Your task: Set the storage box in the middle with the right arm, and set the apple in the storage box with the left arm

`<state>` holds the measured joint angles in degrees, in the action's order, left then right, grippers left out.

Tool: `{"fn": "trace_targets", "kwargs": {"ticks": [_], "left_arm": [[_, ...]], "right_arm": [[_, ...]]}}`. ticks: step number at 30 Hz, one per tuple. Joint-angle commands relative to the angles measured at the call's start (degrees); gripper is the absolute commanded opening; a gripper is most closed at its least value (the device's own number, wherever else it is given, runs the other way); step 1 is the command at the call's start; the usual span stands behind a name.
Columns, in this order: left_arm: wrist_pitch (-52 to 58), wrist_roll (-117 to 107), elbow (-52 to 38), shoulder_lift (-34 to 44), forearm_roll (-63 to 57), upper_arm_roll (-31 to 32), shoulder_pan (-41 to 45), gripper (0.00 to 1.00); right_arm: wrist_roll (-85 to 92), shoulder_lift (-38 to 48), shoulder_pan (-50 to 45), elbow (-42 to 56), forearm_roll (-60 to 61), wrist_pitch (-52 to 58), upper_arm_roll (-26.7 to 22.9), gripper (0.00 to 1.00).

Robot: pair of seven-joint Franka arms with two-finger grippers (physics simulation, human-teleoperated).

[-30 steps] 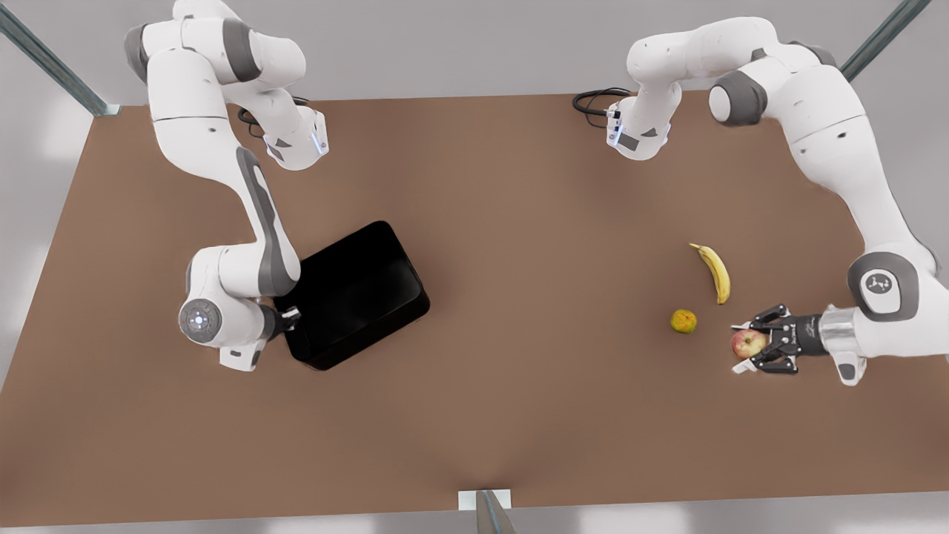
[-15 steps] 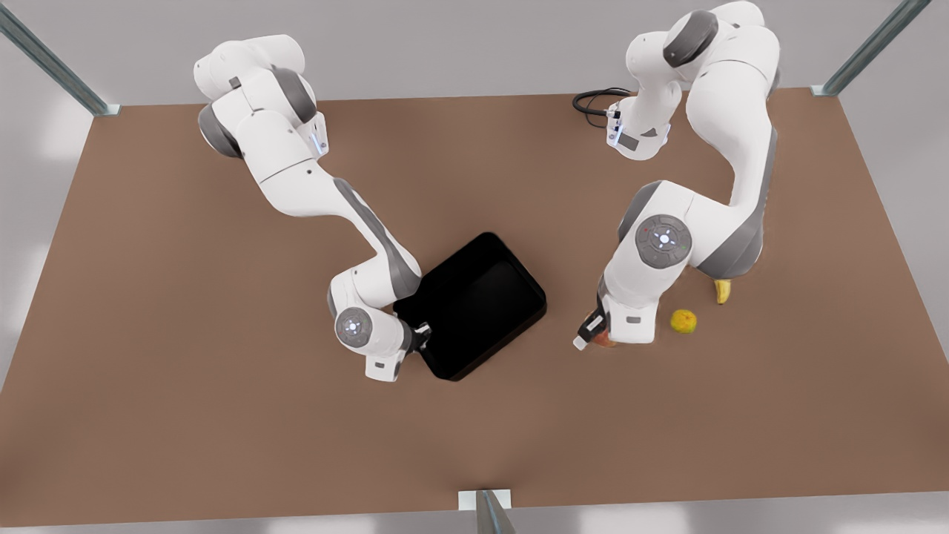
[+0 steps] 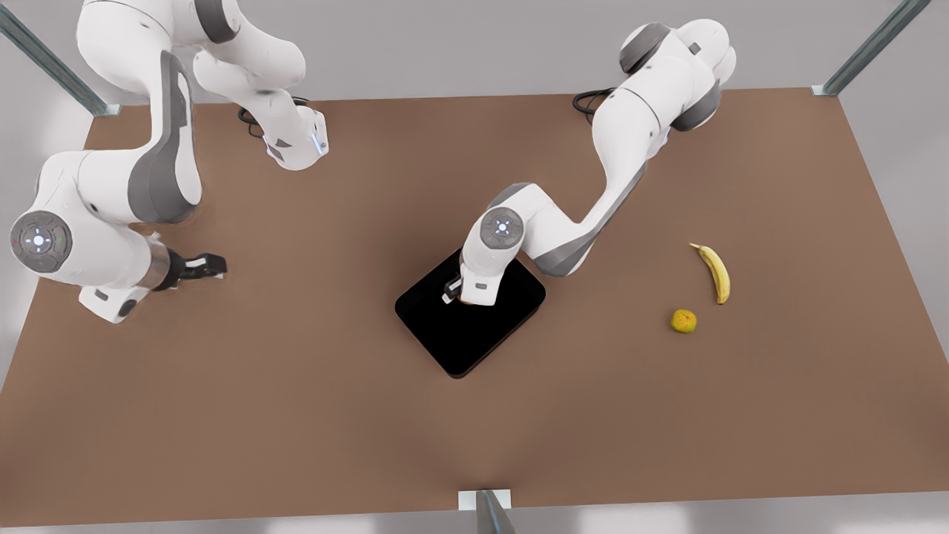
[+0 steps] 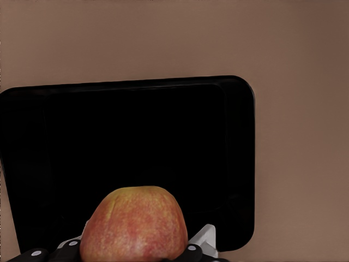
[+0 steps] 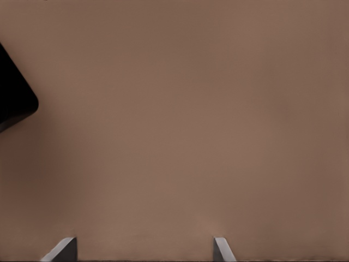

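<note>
Brown matte tabletop (image 3: 296, 386), plain, uniform colour, filling most of the front view. Edges narrow toward the far side. Beyond the table: pale grey-white surround, soft brighter patches along the near and side margins. Grey metal frame struts: one (image 3: 44, 63) running diagonally from the far corner on the front view's left, one (image 3: 867, 48) from the far corner on the front view's right, one (image 3: 493, 515) at the near edge, centre, seated on a small white bracket (image 3: 468, 498). Lighting even, diffuse; shadows faint and soft.
</note>
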<state>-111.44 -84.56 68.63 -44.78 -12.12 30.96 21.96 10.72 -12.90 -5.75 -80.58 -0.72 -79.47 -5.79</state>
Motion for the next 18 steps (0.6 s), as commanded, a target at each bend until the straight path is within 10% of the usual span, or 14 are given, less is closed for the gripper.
{"fn": "trace_targets", "kwargs": {"ticks": [1, 18], "left_arm": [[-1.85, 0.1, 0.19, -0.14, 2.19, -0.02, 0.01, 1.0], [6.15, 33.5, 1.33, 3.99, -0.36, -0.99, 0.45, 1.0]], "right_arm": [[-0.09, 0.33, -0.31, -0.01, -0.42, 0.28, -0.01, 1.0], [0.62, 0.33, -0.31, -0.01, -0.6, 0.72, -0.36, 1.0]]}}
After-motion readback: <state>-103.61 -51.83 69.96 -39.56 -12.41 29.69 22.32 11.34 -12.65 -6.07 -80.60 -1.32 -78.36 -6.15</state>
